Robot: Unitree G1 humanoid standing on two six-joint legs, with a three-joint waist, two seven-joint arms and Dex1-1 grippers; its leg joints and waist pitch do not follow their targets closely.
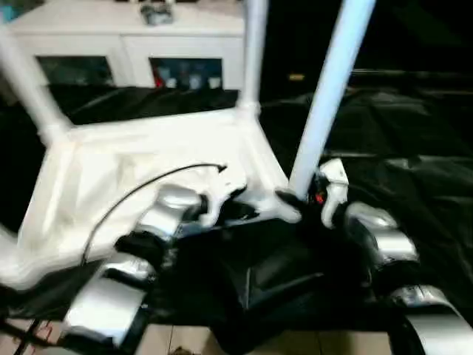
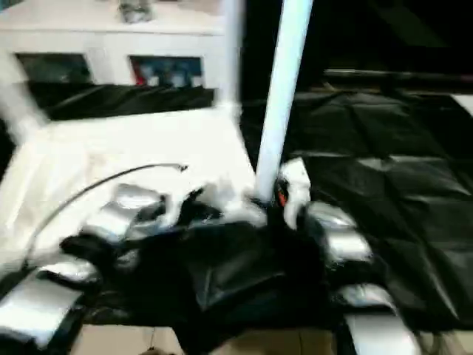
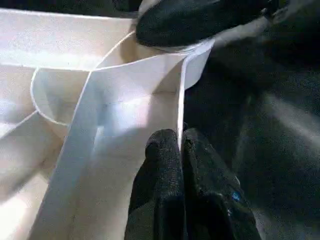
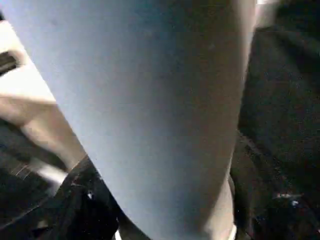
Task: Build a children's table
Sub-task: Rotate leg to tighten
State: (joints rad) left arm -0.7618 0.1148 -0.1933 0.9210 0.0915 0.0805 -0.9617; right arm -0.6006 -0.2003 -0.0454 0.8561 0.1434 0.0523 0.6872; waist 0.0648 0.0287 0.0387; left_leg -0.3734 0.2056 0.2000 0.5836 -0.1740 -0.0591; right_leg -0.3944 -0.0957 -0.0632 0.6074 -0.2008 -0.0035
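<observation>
While the white table top [image 1: 148, 177] lies upside down on the black sheet [image 1: 414, 185], ribs upward, two legs [image 1: 253, 52] already stand in its far corner sockets; a third leg [image 1: 329, 96] rises at the near corner on the robot's right; the right gripper [image 1: 307, 198] sits at the foot of that leg, its black fingers apart on either side of the tube, though whether they press on it I cannot tell; the left gripper [image 3: 180, 150] has its fingers [image 3: 160, 170] nipped together on the thin rim wall of the top, just beside that corner; a white cabinet [image 1: 126, 44] stands behind
</observation>
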